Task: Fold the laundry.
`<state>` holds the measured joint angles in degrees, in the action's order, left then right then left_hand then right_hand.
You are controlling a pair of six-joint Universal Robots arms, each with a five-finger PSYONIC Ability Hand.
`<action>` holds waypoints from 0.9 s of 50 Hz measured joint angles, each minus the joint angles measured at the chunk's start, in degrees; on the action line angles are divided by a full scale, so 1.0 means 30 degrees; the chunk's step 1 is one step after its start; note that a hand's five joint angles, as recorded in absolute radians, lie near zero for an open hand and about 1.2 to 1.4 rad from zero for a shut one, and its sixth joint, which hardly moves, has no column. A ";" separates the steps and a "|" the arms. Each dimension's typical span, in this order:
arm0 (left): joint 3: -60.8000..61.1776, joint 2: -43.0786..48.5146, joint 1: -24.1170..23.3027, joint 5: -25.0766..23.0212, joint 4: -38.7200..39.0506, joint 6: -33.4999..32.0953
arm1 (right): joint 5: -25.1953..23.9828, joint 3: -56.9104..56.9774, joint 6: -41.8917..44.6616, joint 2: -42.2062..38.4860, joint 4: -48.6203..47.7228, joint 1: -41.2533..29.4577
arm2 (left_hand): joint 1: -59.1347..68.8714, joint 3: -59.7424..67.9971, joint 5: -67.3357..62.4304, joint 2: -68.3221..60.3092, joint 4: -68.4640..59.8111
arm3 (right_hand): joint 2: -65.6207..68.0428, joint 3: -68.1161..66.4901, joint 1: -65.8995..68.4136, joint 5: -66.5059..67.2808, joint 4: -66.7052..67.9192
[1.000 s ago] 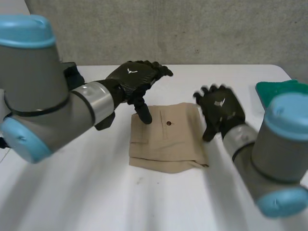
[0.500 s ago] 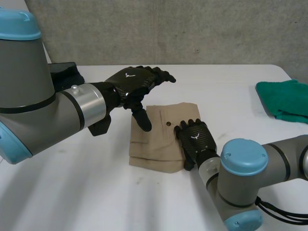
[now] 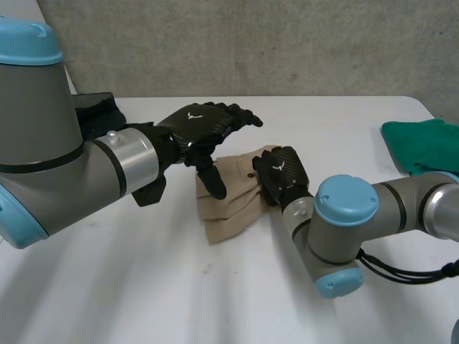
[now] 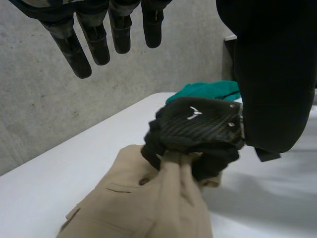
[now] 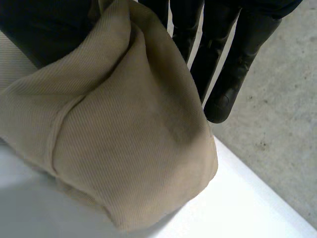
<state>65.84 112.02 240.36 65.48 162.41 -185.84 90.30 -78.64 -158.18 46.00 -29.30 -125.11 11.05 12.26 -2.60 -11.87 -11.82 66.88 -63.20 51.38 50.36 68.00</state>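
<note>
R hand grips beige shorts by edge; L hand hovers, fingers straight. L thumb pinning? Unclear, else cloth drags, fold skews.

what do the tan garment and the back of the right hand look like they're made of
The tan garment is probably cotton twill or similar, matte: a fine ribbed weave and a stitched seam show. The right hand has a back plate that looks like carbon fibre, slightly glossy, with a checkered weave pattern.

Green cloth right, dark object left; table front free.
</note>
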 measured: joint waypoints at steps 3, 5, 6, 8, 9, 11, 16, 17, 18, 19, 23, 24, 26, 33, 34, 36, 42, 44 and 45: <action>0.0002 -0.0010 -0.0074 -0.0027 -0.0010 0.0029 | -0.0501 0.0356 -0.0001 -0.0102 0.0011 0.0283 | 0.0000 0.0000 0.0000 0.0000 0.0000 | 0.0000 0.0000 0.0107 0.0151 0.0027; 0.0002 -0.0017 -0.0112 -0.0043 -0.0010 0.0038 | -0.0797 0.0440 0.0003 -0.0107 0.0018 0.0531 | 0.0000 0.0000 0.0000 0.0000 0.0000 | 0.0000 0.0000 0.0154 0.0153 0.0027; 0.0001 -0.0028 -0.0175 -0.0070 -0.0008 0.0046 | -0.1418 0.0514 0.0023 -0.0070 0.0045 0.1187 | 0.0000 0.0000 0.0000 0.0000 0.0000 | 0.0000 0.0000 0.0180 0.0151 0.0027; -0.0004 -0.0033 -0.0208 -0.0059 0.0001 0.0044 | -0.2047 0.0508 0.0095 0.0035 0.0135 0.2032 | 0.0000 0.0000 0.0000 0.0000 0.0000 | 0.0000 0.0000 0.0180 0.0153 0.0029; -0.0014 -0.0039 -0.0223 -0.0043 0.0011 0.0040 | -0.2297 0.0492 0.0140 0.0091 0.0183 0.2401 | 0.0000 0.0000 0.0000 0.0000 0.0000 | 0.0000 0.0000 0.0180 0.0153 0.0029; -0.0027 -0.0053 -0.0228 0.0046 0.0045 0.0044 | -0.3018 0.0390 0.0392 0.0330 0.0500 0.3637 | 0.0000 0.0000 0.0000 0.0000 0.0000 | 0.0000 0.0000 0.0182 0.0151 0.0031; -0.0012 -0.0148 -0.0206 0.0500 0.0215 0.0086 | -0.4622 0.0162 0.1374 0.0959 0.1485 0.6248 | 0.0000 0.0000 0.0000 0.0000 0.0000 | 0.0000 0.0000 0.0414 0.0403 0.0034; 0.0006 -0.0167 -0.0211 0.0576 0.0242 0.0088 | -0.4997 0.0134 0.1594 0.1064 0.1650 0.6746 | 0.0000 0.0000 0.0000 0.0000 0.0000 | 0.0002 0.0000 0.0414 0.0446 0.0034; 0.0025 -0.0184 -0.0216 0.0644 0.0268 0.0088 | -0.5286 0.0120 0.1757 0.1135 0.1757 0.7100 | 0.0000 0.0000 0.0000 0.0000 0.0000 | 0.0000 0.0000 0.0414 0.0449 0.0034; 0.0034 -0.0189 -0.0218 0.0662 0.0279 0.0088 | -0.5510 0.0122 0.1868 0.1182 0.1831 0.7363 | 0.0000 0.0000 0.0000 0.0000 0.0000 | 0.0000 0.0000 0.0414 0.0449 0.0034; 0.0157 -0.0261 -0.0251 0.0783 0.0402 0.0095 | -0.6824 0.0655 0.2159 0.1323 0.1959 0.8802 | 0.0000 0.0000 0.0000 0.0000 0.0000 | 0.0002 -0.0002 0.0427 0.0450 0.0037; 0.0176 -0.0272 -0.0258 0.0791 0.0428 0.0096 | -0.6980 0.0874 0.2127 0.1322 0.1936 0.8986 | 0.0000 0.0000 0.0000 0.0000 0.0000 | 0.0002 -0.0002 0.0427 0.0450 0.0038; 0.0235 -0.0294 -0.0284 0.0809 0.0512 0.0097 | -0.7322 0.1875 0.1747 0.1270 0.1819 0.9498 | 0.0000 0.0000 0.0000 0.0000 0.0000 | 0.0002 -0.0002 0.0626 0.0450 0.0044; 0.0321 -0.0240 -0.0365 0.0822 0.0653 0.0100 | -0.7083 0.7471 -0.2188 0.0402 0.0934 1.0577 | 0.0000 0.0000 0.0000 0.0000 0.0000 | 0.0067 -0.0002 0.0659 0.0450 0.0145; 0.0322 -0.0233 -0.0368 0.0822 0.0656 0.0100 | -0.7035 0.7833 -0.2437 0.0311 0.0889 1.0627 | 0.0000 0.0000 0.0000 0.0000 0.0000 | 0.0067 -0.0003 0.0659 0.0450 0.0171; 0.0323 -0.0200 -0.0374 0.0822 0.0658 0.0100 | -0.6867 0.9109 -0.3228 -0.0030 0.0783 1.0817 | 0.0000 0.0000 0.0000 0.0000 0.0000 | 0.0067 -0.0003 0.0659 0.0450 0.0212; 0.0325 -0.0092 -0.0377 0.0829 0.0674 0.0101 | -0.6774 1.4463 -0.5018 -0.2159 0.1685 1.2074 | 0.0000 0.0000 0.0000 0.0000 0.0000 | 0.0067 -0.0307 0.0659 0.0931 0.0233; 0.0339 -0.0065 -0.0378 0.0828 0.0676 0.0110 | -0.7232 1.5697 -0.5076 -0.3034 0.2360 1.2635 | 0.0000 0.0000 0.0000 0.0000 0.0000 | 0.0067 -0.0398 0.0659 0.1051 0.0235; 0.0354 -0.0056 -0.0377 0.0828 0.0683 0.0113 | -0.7512 1.6042 -0.5067 -0.3347 0.2603 1.2867 | 0.0000 0.0000 0.0000 0.0000 0.0000 | 0.0067 -0.0478 0.0659 0.1061 0.0233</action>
<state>66.90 111.85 239.23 67.97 164.46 -185.50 67.77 -30.52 -173.38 35.96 -21.49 -86.51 11.05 12.26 -2.60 -11.87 -11.82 67.08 -64.63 53.35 53.54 68.70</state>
